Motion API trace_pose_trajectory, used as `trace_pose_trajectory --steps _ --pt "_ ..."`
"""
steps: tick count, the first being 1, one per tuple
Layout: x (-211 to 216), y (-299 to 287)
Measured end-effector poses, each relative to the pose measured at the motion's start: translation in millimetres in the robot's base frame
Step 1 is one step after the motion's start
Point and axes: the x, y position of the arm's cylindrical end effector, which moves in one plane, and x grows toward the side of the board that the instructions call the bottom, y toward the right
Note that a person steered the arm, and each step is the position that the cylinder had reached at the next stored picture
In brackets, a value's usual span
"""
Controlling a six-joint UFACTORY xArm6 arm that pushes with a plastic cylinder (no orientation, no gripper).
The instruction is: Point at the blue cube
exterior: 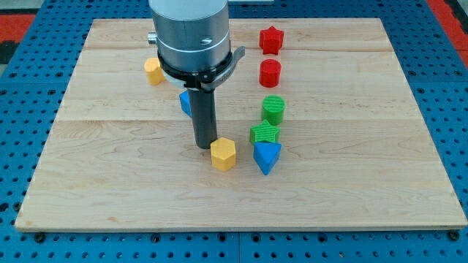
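Camera view: my tip rests on the wooden board at centre frame, touching or just beside the yellow hexagonal block to its lower right. I have no fingers, only the bare rod. The blue cube sits just above, half hidden behind the rod's left edge. Right of centre stand a green block and a blue triangular block.

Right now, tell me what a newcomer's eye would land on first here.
The big grey arm housing at the view's top centre dominates, its dark rod dropping to my tip, just left of the yellow hexagonal block. A blue block peeks out left of the rod, mostly hidden. To the right, a column runs down: red star, red cylinder, two green blocks.
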Motion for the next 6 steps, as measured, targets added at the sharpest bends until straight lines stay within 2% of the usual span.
trace_pose_trajectory --steps 1,2,4,5,6 --pt "40.8 35.3" --pt "58.7 45.3" --pt "69.2 -11.0" --pt "12.2 -56.8" --pt "-39.0 -56.5"
